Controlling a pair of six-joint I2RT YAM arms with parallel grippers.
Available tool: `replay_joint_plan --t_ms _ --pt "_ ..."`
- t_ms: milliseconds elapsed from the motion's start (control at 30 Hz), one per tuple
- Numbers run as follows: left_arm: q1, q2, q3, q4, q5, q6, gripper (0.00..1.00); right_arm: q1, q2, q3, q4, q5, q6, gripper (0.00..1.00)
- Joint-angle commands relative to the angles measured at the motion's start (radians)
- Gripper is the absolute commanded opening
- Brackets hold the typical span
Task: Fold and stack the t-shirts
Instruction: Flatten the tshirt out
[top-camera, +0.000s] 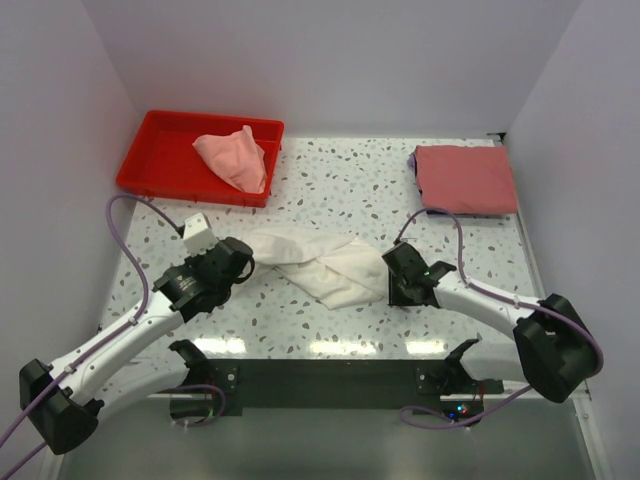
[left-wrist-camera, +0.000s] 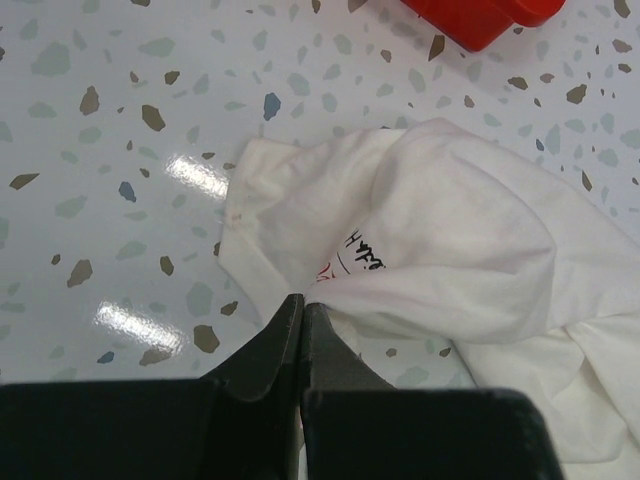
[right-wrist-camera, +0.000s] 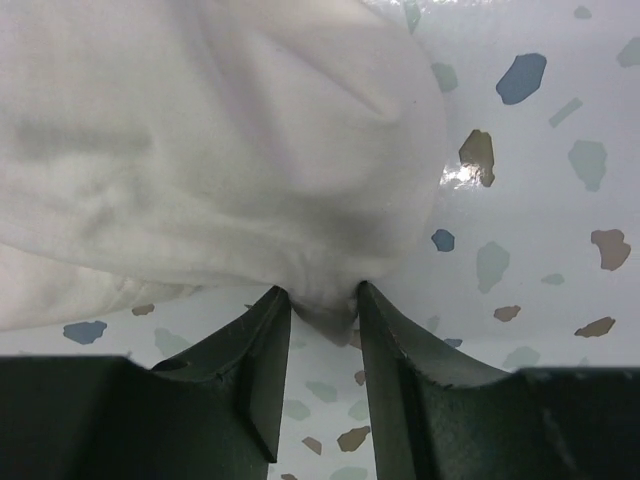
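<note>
A white t-shirt (top-camera: 320, 262) lies bunched and twisted at the middle of the table, with black lettering and a bit of red print (left-wrist-camera: 360, 258) showing in a fold. My left gripper (top-camera: 245, 258) sits at its left end, jaws shut (left-wrist-camera: 302, 298) on a pinched edge of the cloth (left-wrist-camera: 450, 230). At the shirt's right end my right gripper (top-camera: 388, 272) has a gathered tuck of white cloth (right-wrist-camera: 200, 150) squeezed between its half-closed fingertips (right-wrist-camera: 322, 292). A pale pink t-shirt (top-camera: 235, 158) is crumpled in the red tray. A dusty-red t-shirt (top-camera: 465, 178) lies folded at the back right.
The red plastic tray (top-camera: 160, 135) stands at the back left; its corner (left-wrist-camera: 480, 15) shows in the left wrist view. White walls close in the speckled table (top-camera: 350, 180) on three sides. Cables trail from both arms.
</note>
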Motion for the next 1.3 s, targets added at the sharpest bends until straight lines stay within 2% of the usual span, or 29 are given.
replay_joint_plan --t_ms 0,167,200,267,500,700,867,1033,1133,1267 --pt "0.009 -0.002 0.000 0.004 -0.065 -0.030 0.00 0.005 0.029 0.030 0.020 0.062 0.013 0.35" --pt "0.009 -0.003 0.000 0.016 -0.071 -0.022 0.00 0.006 -0.006 0.045 -0.006 0.090 -0.018 0.20" --pt "0.009 -0.003 0.000 0.019 -0.074 -0.020 0.00 0.006 -0.015 0.050 -0.010 0.094 -0.021 0.11" --pt "0.009 -0.006 0.010 0.028 -0.077 -0.013 0.00 0.005 -0.052 0.058 -0.027 0.114 -0.027 0.01" --pt "0.010 -0.055 0.090 0.062 -0.157 0.032 0.00 0.005 -0.182 0.212 -0.096 0.214 -0.074 0.00" --pt "0.012 -0.094 0.203 0.229 -0.180 0.176 0.00 0.002 -0.233 0.427 -0.147 0.349 -0.116 0.00" --pt "0.010 -0.141 0.328 0.293 -0.214 0.282 0.00 0.003 -0.286 0.609 -0.191 0.451 -0.147 0.00" --pt "0.010 -0.282 0.380 0.420 -0.185 0.393 0.00 0.003 -0.392 0.706 -0.194 0.427 -0.209 0.00" --pt "0.010 -0.366 0.392 0.529 -0.106 0.462 0.00 0.002 -0.444 0.769 -0.217 0.390 -0.240 0.00" --pt "0.010 -0.413 0.464 0.565 -0.039 0.500 0.00 0.003 -0.512 0.869 -0.240 0.363 -0.263 0.00"
